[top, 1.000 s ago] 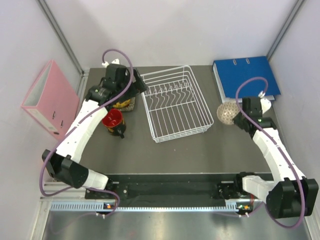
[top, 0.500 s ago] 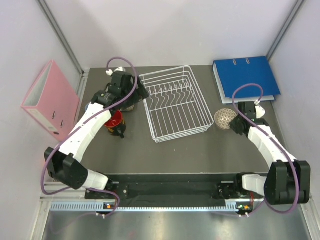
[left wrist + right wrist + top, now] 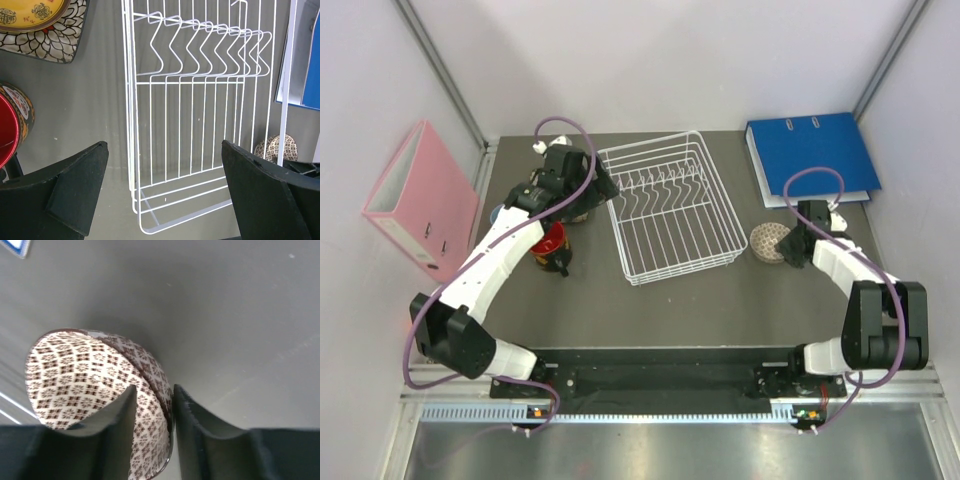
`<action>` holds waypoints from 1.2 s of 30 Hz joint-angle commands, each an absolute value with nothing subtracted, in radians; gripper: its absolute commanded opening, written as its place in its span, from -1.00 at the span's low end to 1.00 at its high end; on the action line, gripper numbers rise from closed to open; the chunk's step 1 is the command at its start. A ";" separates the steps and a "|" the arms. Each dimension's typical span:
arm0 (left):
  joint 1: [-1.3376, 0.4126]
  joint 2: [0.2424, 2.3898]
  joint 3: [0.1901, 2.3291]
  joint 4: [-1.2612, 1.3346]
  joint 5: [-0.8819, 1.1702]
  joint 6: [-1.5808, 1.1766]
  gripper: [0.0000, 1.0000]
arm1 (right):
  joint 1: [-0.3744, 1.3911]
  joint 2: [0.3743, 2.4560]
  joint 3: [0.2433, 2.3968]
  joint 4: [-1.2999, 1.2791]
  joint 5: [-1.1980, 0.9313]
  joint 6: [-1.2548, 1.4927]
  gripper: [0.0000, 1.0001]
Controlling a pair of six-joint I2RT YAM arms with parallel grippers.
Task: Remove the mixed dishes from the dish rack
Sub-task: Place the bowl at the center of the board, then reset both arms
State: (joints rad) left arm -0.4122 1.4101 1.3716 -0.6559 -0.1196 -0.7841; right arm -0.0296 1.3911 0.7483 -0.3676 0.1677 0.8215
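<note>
bowl rim between the right fingers, rack bare

right gripper (image 3: 154,390): jaws narrowly parted astride the rim of the patterned bowl (image 3: 75,375), one finger inside, one outside. pinching or already let go, cannot tell from this close. the bowl rests on the table (image 3: 240,315) right at the fingertips, so the way off looks straight back along the fingers. left gripper (image 3: 164,145): spread wide, holding nothing, well apart from the bowl. dish rack (image 3: 131,100) lies just ahead of it, no dishes on the wires seen.
</note>
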 commanded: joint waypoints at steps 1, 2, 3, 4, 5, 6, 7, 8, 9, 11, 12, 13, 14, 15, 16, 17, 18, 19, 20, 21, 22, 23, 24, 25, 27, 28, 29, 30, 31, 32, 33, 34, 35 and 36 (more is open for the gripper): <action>-0.411 1.413 1.365 -0.611 -0.109 -0.792 0.98 | -0.043 1.384 0.775 -0.275 0.134 0.796 -0.23; -0.411 1.416 1.364 -0.609 -0.110 -0.790 0.98 | -0.043 1.384 0.775 -0.275 0.132 0.792 -0.14; -0.411 1.414 1.364 -0.611 -0.109 -0.790 0.98 | -0.043 1.382 0.773 -0.276 0.130 0.787 -0.11; -0.411 1.414 1.362 -0.611 -0.110 -0.788 0.98 | -0.043 1.373 0.772 -0.276 0.120 0.782 -0.08; -0.411 1.413 1.361 -0.612 -0.110 -0.788 0.98 | -0.043 1.362 0.770 -0.281 0.117 0.781 -0.03; -0.411 1.411 1.361 -0.612 -0.112 -0.785 0.98 | -0.043 1.355 0.770 -0.282 0.109 0.778 0.00; -0.411 1.410 1.359 -0.612 -0.115 -0.782 0.98 | -0.043 1.324 0.772 -0.287 0.109 0.772 0.03; -0.411 1.408 1.359 -0.612 -0.114 -0.781 0.98 | -0.043 1.307 0.782 -0.304 0.107 0.769 0.08; -0.411 1.408 1.359 -0.611 -0.115 -0.779 0.98 | -0.043 1.287 0.788 -0.314 0.106 0.764 0.11; -0.411 1.404 1.359 -0.612 -0.115 -0.775 0.98 | -0.037 1.227 0.814 -0.353 0.106 0.750 0.17; -0.411 1.402 1.359 -0.612 -0.118 -0.775 0.98 | -0.035 1.206 0.825 -0.370 0.107 0.744 0.18; -0.411 1.404 1.359 -0.614 -0.117 -0.773 0.98 | -0.035 1.165 0.836 -0.386 0.107 0.736 0.18; -0.411 1.401 1.358 -0.609 -0.115 -0.772 0.98 | -0.032 1.145 0.857 -0.418 0.107 0.729 0.20; -0.411 1.401 1.358 -0.614 -0.115 -0.773 0.98 | -0.031 1.126 0.870 -0.437 0.107 0.727 0.22; -0.413 1.401 1.356 -0.612 -0.112 -0.773 0.98 | -0.029 1.088 0.882 -0.455 0.106 0.721 0.22; -0.413 1.401 1.355 -0.611 -0.110 -0.773 0.98 | -0.023 1.069 0.905 -0.486 0.103 0.718 0.22; -0.413 1.404 1.355 -0.606 -0.104 -0.773 0.98 | -0.017 1.046 0.916 -0.495 0.091 0.718 0.23; -0.413 1.402 1.351 -0.610 -0.100 -0.773 0.98 | -0.008 0.999 0.931 -0.497 0.091 0.712 0.24; -0.413 1.402 1.351 -0.611 -0.098 -0.775 0.98 | 0.032 0.976 0.936 -0.502 0.094 0.713 0.25; -0.413 1.405 1.350 -0.609 -0.094 -0.775 0.98 | 0.043 0.953 0.940 -0.494 0.091 0.713 0.26; -0.413 1.405 1.347 -0.607 -0.094 -0.772 0.98 | 0.063 0.916 0.951 -0.488 0.101 0.710 0.28; -0.413 1.407 1.347 -0.606 -0.091 -0.769 0.98 | 0.104 0.902 0.959 -0.486 0.115 0.709 0.29; -0.413 1.408 1.345 -0.607 -0.089 -0.769 0.98 | 0.126 0.890 0.966 -0.485 0.130 0.706 0.30; -0.413 1.411 1.344 -0.607 -0.081 -0.758 0.98 | 0.149 0.875 0.980 -0.477 0.132 0.686 0.30; -0.414 1.420 1.345 -0.607 -0.066 -0.735 0.98 | 0.230 0.864 0.986 -0.436 0.133 0.663 0.32; -0.417 1.424 1.348 -0.610 -0.051 -0.710 0.98 | 0.260 0.847 0.980 -0.413 0.136 0.631 0.34; -0.422 1.425 1.348 -0.614 -0.042 -0.695 0.98 | 0.334 0.836 0.971 -0.352 0.146 0.614 0.36; -0.425 1.427 1.342 -0.612 -0.029 -0.678 0.98 | 0.374 0.804 0.959 -0.321 0.185 0.598 0.38; -0.440 1.427 1.338 -0.609 -0.026 -0.643 0.98 | 0.415 0.786 0.924 -0.254 0.219 0.568 0.42; -0.454 1.427 1.335 -0.607 -0.037 -0.626 0.98 | 0.507 0.764 0.902 -0.221 0.260 0.552 0.45; -0.471 1.422 1.327 -0.606 -0.055 -0.609 0.98 | 0.552 0.726 0.878 -0.191 0.353 0.534 0.47; -0.504 1.417 1.322 -0.606 -0.075 -0.576 0.98 | 0.595 0.712 0.832 -0.137 0.403 0.500 0.52; -0.523 1.414 1.316 -0.607 -0.133 -0.563 0.98 | 0.673 0.698 0.810 -0.117 0.451 0.485 0.54; -0.538 1.402 1.298 -0.600 -0.156 -0.552 0.98 | 0.705 0.687 0.793 -0.098 0.538 0.467 0.57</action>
State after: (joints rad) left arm -0.4690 1.4185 1.3334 -0.6422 -0.0788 -0.6529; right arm 0.5591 0.7517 0.8612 -0.2703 0.2695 0.5793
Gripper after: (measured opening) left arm 0.991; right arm 0.765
